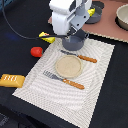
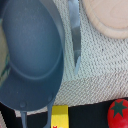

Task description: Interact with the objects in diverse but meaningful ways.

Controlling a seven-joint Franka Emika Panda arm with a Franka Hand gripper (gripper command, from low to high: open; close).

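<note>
No legible text, label, brand or number in either view.

Yellow packet (image 2: pixel 59 117): a speck of red marking at its lower edge in the wrist view, cut off by the frame, too blurred to read as letters. In the exterior view the same packet (image 1: pixel 47 37) shows no readable marks.

Tomato (image 2: pixel 118 114): dark green star-shaped stem mark on top, not a sign or character.

Bread loaf (image 1: pixel 11 80): surface scoring only, no lettering.

White arm reaches in from the top, wrist bent downward; tool (image 1: pixel 75 36) low, finger state not discernible.
</note>
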